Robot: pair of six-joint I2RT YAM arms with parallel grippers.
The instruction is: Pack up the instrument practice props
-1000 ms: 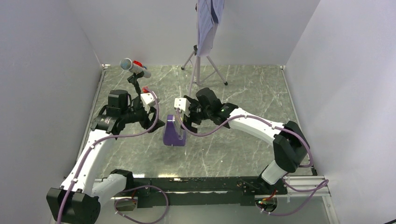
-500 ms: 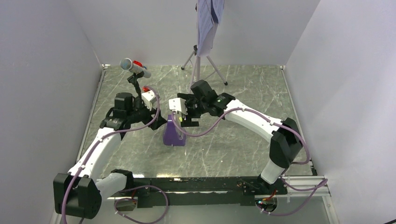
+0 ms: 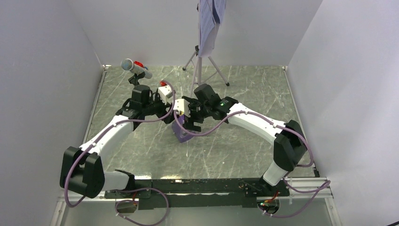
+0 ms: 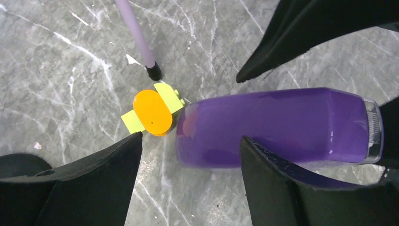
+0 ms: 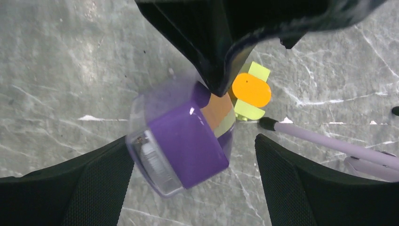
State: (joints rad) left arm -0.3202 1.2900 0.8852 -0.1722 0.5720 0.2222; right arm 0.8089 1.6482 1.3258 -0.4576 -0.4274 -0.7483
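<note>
as metronome (image 4: 273,125) lies long-axis twd block (image 4: 153,113) | l pincer (image 4: 191,138) spread | r pincer (image 5: 193,140) spread

Left arm (image 3: 110,136) and right arm (image 3: 256,123): white shells, black joint housings. Lilac cables (image 3: 212,133) run along both. Fingers (image 5: 66,188) black, with mesh-textured pads.

Up top, the purple metronome (image 3: 181,135) barely peeks out beneath the right gripper (image 3: 187,125). The music stand (image 3: 199,66) and its sheet-music pages (image 3: 207,26) run off the upper edge. The microphone (image 3: 134,67) base is lost behind the left arm (image 3: 117,129).
</note>
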